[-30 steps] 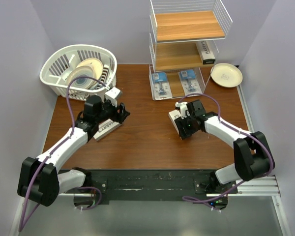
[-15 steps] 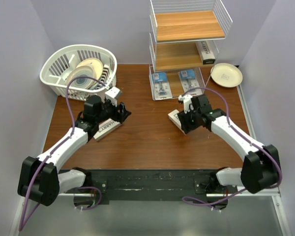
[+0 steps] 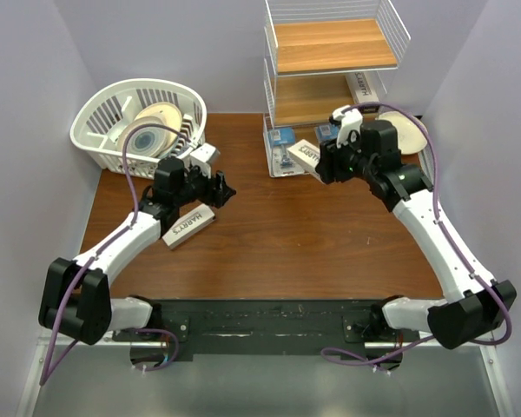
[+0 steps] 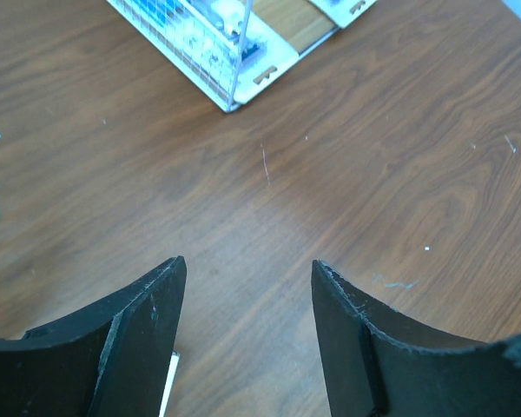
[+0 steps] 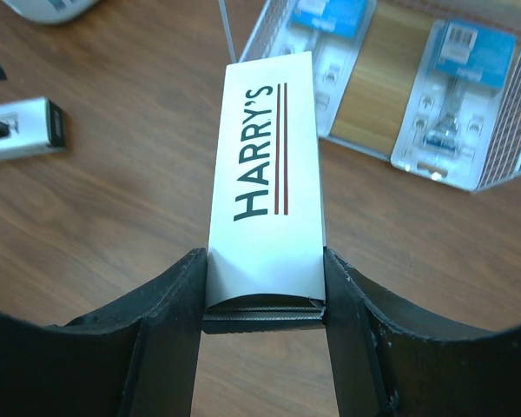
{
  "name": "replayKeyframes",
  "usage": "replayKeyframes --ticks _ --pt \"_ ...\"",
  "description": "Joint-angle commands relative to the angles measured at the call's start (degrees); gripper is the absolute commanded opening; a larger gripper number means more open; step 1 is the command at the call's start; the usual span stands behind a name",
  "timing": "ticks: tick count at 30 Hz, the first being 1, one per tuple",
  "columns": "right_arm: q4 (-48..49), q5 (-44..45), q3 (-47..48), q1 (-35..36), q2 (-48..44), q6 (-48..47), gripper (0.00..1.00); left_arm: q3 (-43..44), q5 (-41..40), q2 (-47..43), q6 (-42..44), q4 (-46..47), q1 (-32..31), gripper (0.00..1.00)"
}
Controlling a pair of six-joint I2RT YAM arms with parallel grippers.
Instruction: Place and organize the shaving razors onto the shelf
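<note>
White card, long and narrow, printed HARRY'S in dark letters beside two red lines: this razor box (image 5: pixel 265 174) is clamped by its near end between the black fingers of the right hand (image 5: pixel 265 261). It is held clear of the brown wooden desk (image 3: pixel 269 252), its long axis running straight out ahead of the hand. Its far end reaches the front left corner of the lowest tier of the tall white wire shelf with light-brown wooden boards (image 3: pixel 330 45), so the shelf lies ahead and a little to the right of the box; whether the tip is over the wire edge I cannot tell. That lowest tier carries two flat clear blister packs with blue-and-white cards (image 5: pixel 456 95), side by side, and the middle tier holds a second HARRY'S box (image 3: pixel 362 89), equally white and narrow, at its right side, lying front to back. The free board beside it looks the likely spot, which would ask the right hand to rise and keep the long axis pointing into the shelf. A third HARRY'S box (image 3: pixel 188 228) lies flat on the desk, well apart from the shelf, beside the left arm. The left hand (image 4: pixel 247 269) hovers near it with fingers apart and nothing between them, and is the nearer one for it. Behind that arm stands a white slatted plastic basket (image 3: pixel 95 109) holding round plates.
</note>
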Motion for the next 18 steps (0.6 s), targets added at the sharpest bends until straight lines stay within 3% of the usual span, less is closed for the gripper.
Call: replayKeyframes --ticks 1,8,18 --pt "0.3 -2.59 8.56 -0.69 -0.24 1.87 0.42 3.92 0.22 0.75 0.99 -0.2 0.51 0.64" --pt "-0.15 -1.72 14.54 -2.01 -0.95 4.33 0.42 5.41 -0.04 2.33 2.04 -0.99 0.42 0.64" --pt "16.98 1.35 9.88 -7.28 0.81 7.05 0.39 7.52 -0.39 4.01 2.75 -1.34 -0.11 0.64"
